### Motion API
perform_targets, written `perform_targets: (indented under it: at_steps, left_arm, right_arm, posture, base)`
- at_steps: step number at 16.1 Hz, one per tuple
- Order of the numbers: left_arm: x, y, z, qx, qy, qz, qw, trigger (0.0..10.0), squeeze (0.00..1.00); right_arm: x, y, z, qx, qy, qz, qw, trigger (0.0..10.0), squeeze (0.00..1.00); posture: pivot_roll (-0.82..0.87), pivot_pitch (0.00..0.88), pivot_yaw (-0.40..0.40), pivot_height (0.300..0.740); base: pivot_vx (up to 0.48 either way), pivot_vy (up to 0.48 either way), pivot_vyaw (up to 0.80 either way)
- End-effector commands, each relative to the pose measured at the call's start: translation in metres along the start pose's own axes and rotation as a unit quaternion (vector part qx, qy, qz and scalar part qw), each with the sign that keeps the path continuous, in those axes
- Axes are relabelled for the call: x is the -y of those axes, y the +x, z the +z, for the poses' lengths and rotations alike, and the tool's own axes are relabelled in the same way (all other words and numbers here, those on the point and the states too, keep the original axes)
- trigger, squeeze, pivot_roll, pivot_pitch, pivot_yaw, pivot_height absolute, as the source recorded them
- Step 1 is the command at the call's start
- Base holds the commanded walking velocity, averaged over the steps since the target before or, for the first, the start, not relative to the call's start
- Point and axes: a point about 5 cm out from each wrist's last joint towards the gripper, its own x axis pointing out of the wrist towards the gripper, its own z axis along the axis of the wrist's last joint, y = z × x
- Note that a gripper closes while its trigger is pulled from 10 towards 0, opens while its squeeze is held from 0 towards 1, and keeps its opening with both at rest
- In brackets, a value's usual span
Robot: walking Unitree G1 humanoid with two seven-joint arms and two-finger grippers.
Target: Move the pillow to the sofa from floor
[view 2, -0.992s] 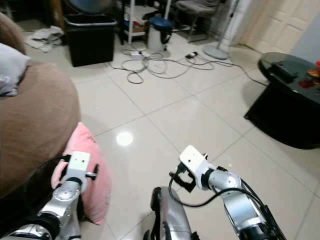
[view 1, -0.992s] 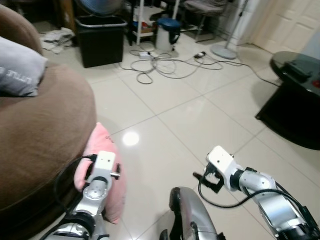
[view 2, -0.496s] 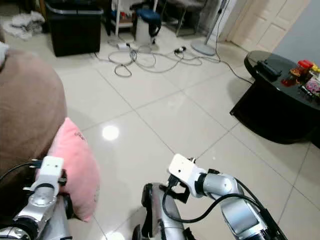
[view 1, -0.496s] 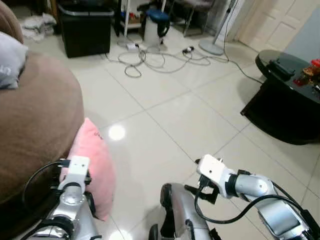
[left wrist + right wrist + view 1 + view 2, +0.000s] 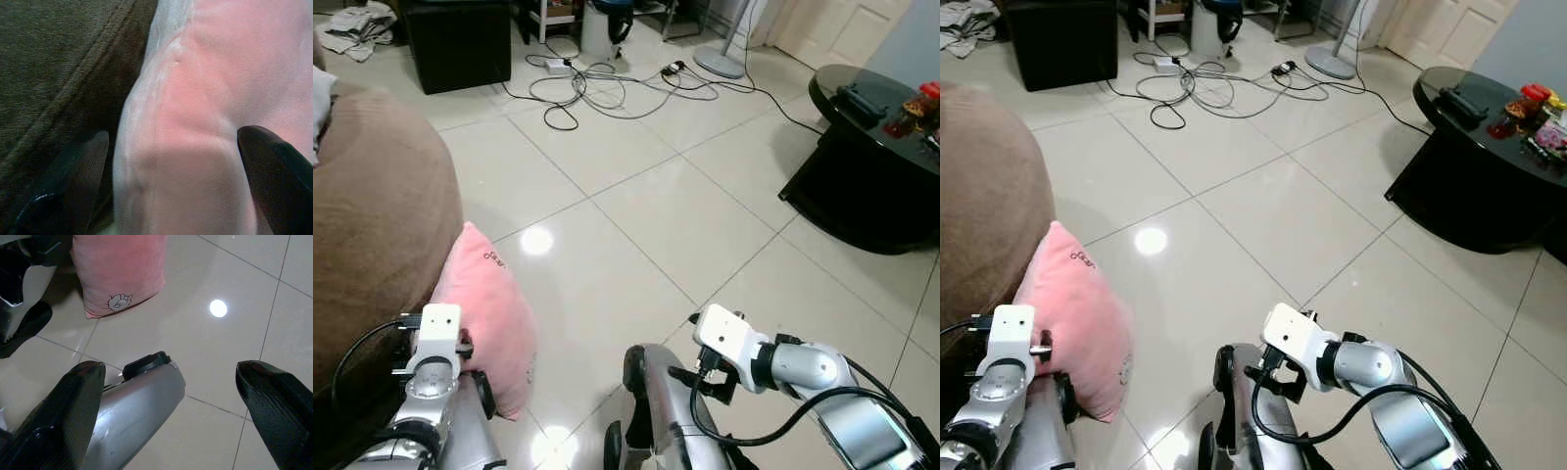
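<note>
The pink pillow [image 5: 484, 318] stood on the tiled floor [image 5: 636, 215] against the brown sofa [image 5: 372, 235], the left pincer [image 5: 171, 161] spread around its edge, the right pincer [image 5: 171, 396] released above the floor.

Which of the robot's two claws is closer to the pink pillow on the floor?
The left one. The left claw has its open fingers straddling the pink pillow beside the brown sofa. The right claw hangs open above the tiled floor, well off to the pillow's side.

pillow [image 5: 484, 318]: lower left hidden by left arm [image 5: 426, 392] | sofa [image 5: 372, 245]: cut off at frame edge | table [image 5: 871, 166] items: too small to identify
</note>
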Motion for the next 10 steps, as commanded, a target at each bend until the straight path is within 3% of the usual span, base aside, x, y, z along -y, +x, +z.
perform_targets:
  at_steps: [1, 2, 5, 10]
  left_arm:
    - [0.013, -0.002, -0.001, -0.005, -0.018, -0.029, 0.999, 4.7, 0.0]
    - [0.024, -0.003, 0.0, -0.002, -0.012, -0.057, 0.998, 0.4, 0.0]
    - [0.037, -0.006, -0.003, -0.007, -0.008, -0.091, 0.996, 0.0, 0.0]
    - [0.037, -0.008, -0.006, -0.006, 0.031, -0.094, 0.995, 0.0, 0.0]
  right_arm:
    - [0.001, -0.005, -0.002, -0.006, 0.005, -0.001, 1.0, 10.0, 0.0]
    - [0.0, -0.005, -0.002, -0.006, 0.005, 0.0, 1.0, 10.0, 0.0]
    - [0.001, -0.004, -0.001, -0.007, 0.005, 0.0, 1.0, 10.0, 0.0]
    - [0.001, -0.001, -0.001, -0.008, -0.001, -0.003, 1.0, 10.0, 0.0]
  posture:
    - [-0.19, 0.1, -0.268, 0.53]
    - [-0.19, 0.1, -0.268, 0.53]
    - [-0.19, 0.089, -0.264, 0.53]
    - [-0.18, 0.072, -0.262, 0.53]
  base:
    - [0.0, 0.0, 0.0]
    - [0.0, 0.0, 0.0]
    - [0.0, 0.0, 0.0]
    - [0.0, 0.0, 0.0]
